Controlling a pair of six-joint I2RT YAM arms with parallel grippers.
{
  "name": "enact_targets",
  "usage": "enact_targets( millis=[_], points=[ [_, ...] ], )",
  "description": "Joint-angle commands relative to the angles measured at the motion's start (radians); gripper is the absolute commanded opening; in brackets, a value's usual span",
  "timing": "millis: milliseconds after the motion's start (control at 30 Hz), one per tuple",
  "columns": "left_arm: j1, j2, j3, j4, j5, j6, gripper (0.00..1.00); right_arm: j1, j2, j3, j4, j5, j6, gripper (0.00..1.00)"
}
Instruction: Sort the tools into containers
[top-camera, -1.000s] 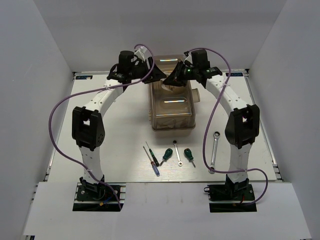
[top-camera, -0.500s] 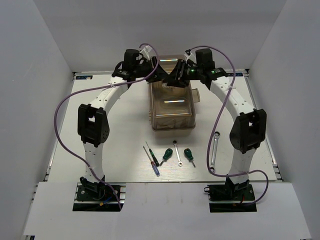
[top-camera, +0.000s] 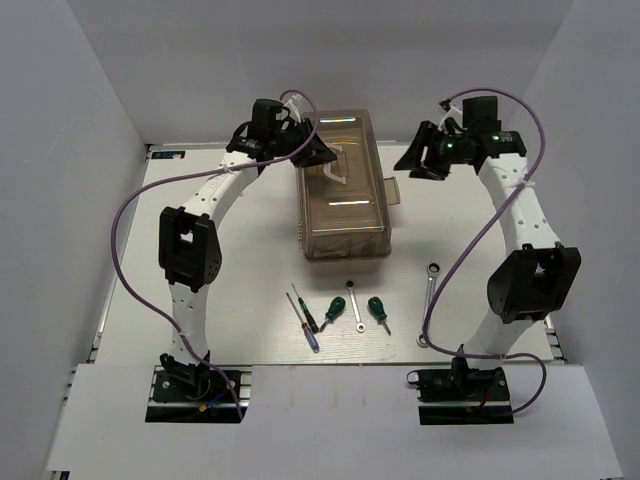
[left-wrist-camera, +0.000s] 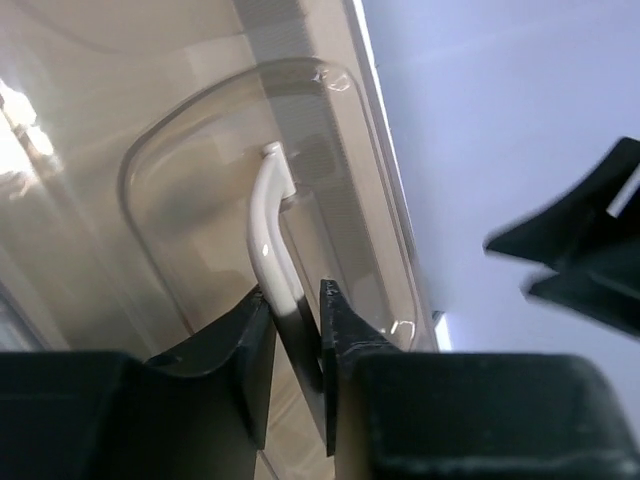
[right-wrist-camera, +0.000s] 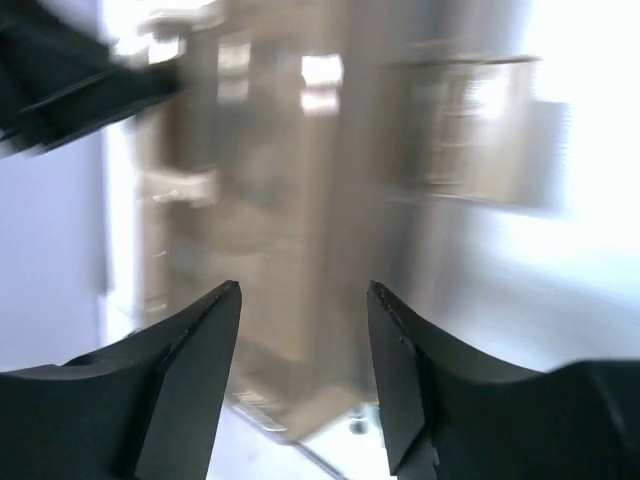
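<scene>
The toolbox (top-camera: 343, 205) with its translucent brown lid stands shut at the table's middle back. My left gripper (top-camera: 316, 153) reaches over its far end; in the left wrist view the left gripper (left-wrist-camera: 295, 296) is shut on the white handle (left-wrist-camera: 264, 228). My right gripper (top-camera: 405, 161) hovers open to the right of the box, holding nothing; the right wrist view shows the right gripper (right-wrist-camera: 303, 292) facing the blurred toolbox (right-wrist-camera: 270, 190). In front of the box lie two thin screwdrivers (top-camera: 306, 318), two green-handled screwdrivers (top-camera: 333, 309) (top-camera: 377, 309), a small wrench (top-camera: 353, 303) and a longer wrench (top-camera: 428, 302).
White walls close in the table at the back and both sides. A beige latch tab (top-camera: 394, 193) sticks out from the box's right side. The tools lie in a row near the front edge, between the two arm bases.
The right gripper opened, let go of the handle and swung away to the right. The left gripper, already at the handle, closed on it.
</scene>
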Motion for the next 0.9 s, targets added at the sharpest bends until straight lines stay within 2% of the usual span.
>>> enact_targets(
  millis=[0, 100, 267, 567, 667, 767, 800, 867],
  points=[
    [-0.016, 0.042, 0.012, -0.112, -0.041, 0.030, 0.27, -0.069, 0.046, 0.048, -0.087, 0.098, -0.125, 0.60],
    [-0.016, 0.042, 0.012, -0.112, -0.032, 0.030, 0.18, -0.094, 0.150, 0.072, -0.078, 0.040, -0.177, 0.65],
    [-0.025, 0.042, 0.052, -0.112, -0.032, 0.010, 0.06, -0.099, 0.302, 0.082, -0.014, 0.002, -0.230, 0.65],
    [-0.025, 0.051, 0.078, -0.131, -0.023, 0.000, 0.00, -0.094, 0.471, 0.113, 0.100, -0.089, -0.216, 0.66],
    [-0.025, 0.051, 0.087, -0.140, -0.023, 0.000, 0.00, -0.088, 0.502, 0.110, 0.129, -0.138, -0.185, 0.62],
    [-0.025, 0.051, 0.099, -0.151, -0.023, 0.000, 0.00, -0.088, 0.514, 0.077, 0.182, -0.185, -0.146, 0.43],
    [-0.025, 0.051, 0.113, -0.161, -0.032, 0.000, 0.00, -0.093, 0.516, 0.070, 0.196, -0.195, -0.133, 0.24],
    [-0.016, 0.051, 0.136, -0.177, -0.042, 0.000, 0.00, -0.094, 0.516, 0.049, 0.236, -0.238, -0.107, 0.05]
  ],
)
